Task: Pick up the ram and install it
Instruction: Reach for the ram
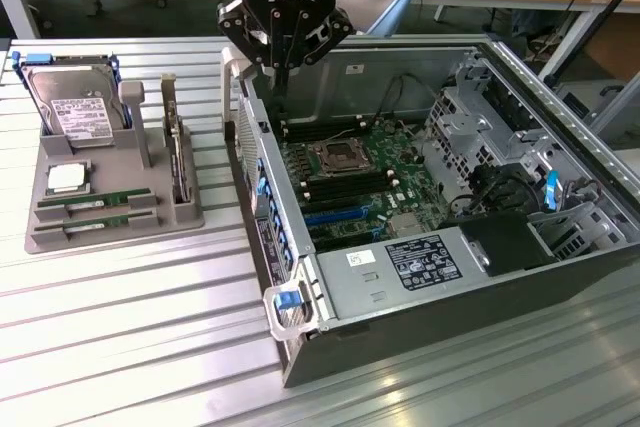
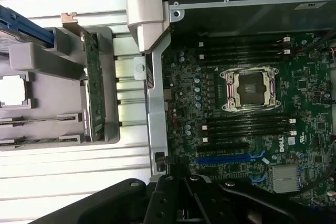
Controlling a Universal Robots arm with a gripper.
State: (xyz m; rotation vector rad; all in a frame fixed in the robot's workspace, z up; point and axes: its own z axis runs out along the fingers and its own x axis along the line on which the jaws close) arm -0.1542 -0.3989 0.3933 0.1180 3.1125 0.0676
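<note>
Two green memory sticks lie side by side in the slots of a gray holder (image 1: pixel 110 239), which stands on the ribbed metal surface (image 1: pixel 130 337) at the exterior view's left: the far ram stick (image 1: pixel 98 197) and, just beside it toward the camera, the near ram stick (image 1: pixel 105 219). Both rest on their long edges and are parallel to each other. The same holder carries a square silver processor (image 1: pixel 66 178) just behind the sticks, a hard drive (image 1: pixel 75 107) standing upright at its far end, and an upright card (image 1: pixel 178 159) with a metal bracket along the side nearest the computer. To the exterior view's right of the holder, an open computer case (image 1: pixel 560 97) lies on its side, with the green motherboard (image 1: pixel 385 182) facing up. On that board an empty processor socket (image 1: pixel 335 157) sits between two banks of black memory slots (image 1: pixel 345 187), with blue connectors (image 1: pixel 335 217) nearer the camera. The black tool (image 1: pixel 283 69) hangs over the far corner of the case on the holder's side, above the board's farthest memory slots. Its fingers are pressed together to a narrow tip that points down. It is well apart from both ram sticks and touches neither of them. In the wrist view, the dark body of the tool sits at the edge of the picture, with the socket, the slots and the upright card beyond it.
</note>
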